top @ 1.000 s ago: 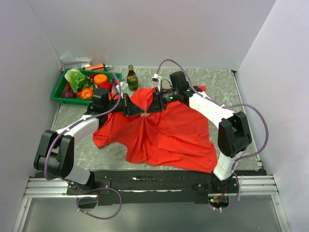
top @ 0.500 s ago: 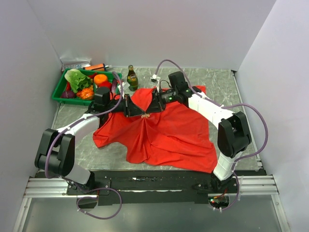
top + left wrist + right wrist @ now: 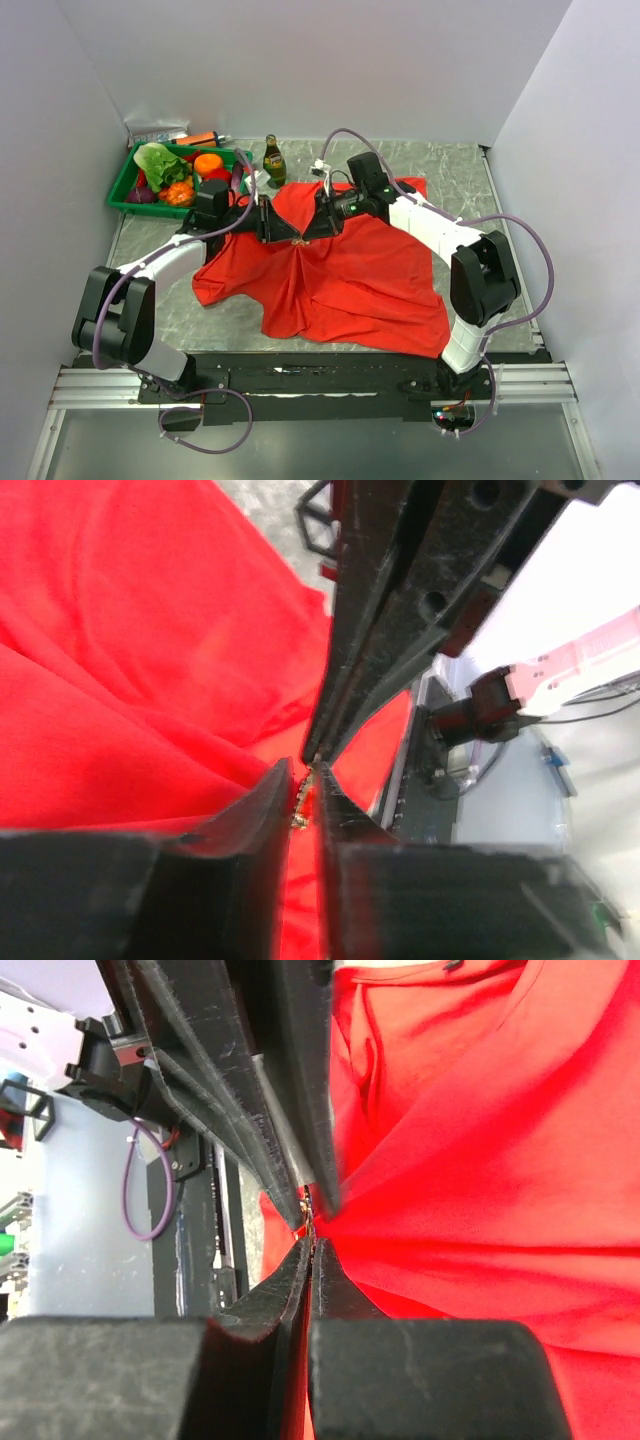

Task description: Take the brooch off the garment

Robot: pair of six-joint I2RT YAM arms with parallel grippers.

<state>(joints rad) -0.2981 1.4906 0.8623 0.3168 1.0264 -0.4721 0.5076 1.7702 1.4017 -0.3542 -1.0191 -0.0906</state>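
The right arm's wrist has edged slightly to the left in the top view, pushing its fingers closer against the left arm's. The left arm has hardly moved. The two tips meet just left of centre in that frame, as they did before.

The brooch [image 3: 298, 240] has not moved either. It sits on the garment [image 3: 350, 280] exactly where the tips meet, with creases fanning out from it toward the bottom of the frame.

The left gripper [image 3: 303, 780] is narrow. Low in its wrist view, a gold speck [image 3: 298, 818] and red cloth sit in the slit between its fingers, so it seems to have the pin. The right gripper [image 3: 312, 1245] is all but closed on a thin sliver of red, with the speck [image 3: 305, 1205] just past its tips. That looks like cloth, but I cannot be sure.

My reading is that the right grip has tightened while the left has begun to open. The pin is not yet free, and the two grips still have to pull apart.
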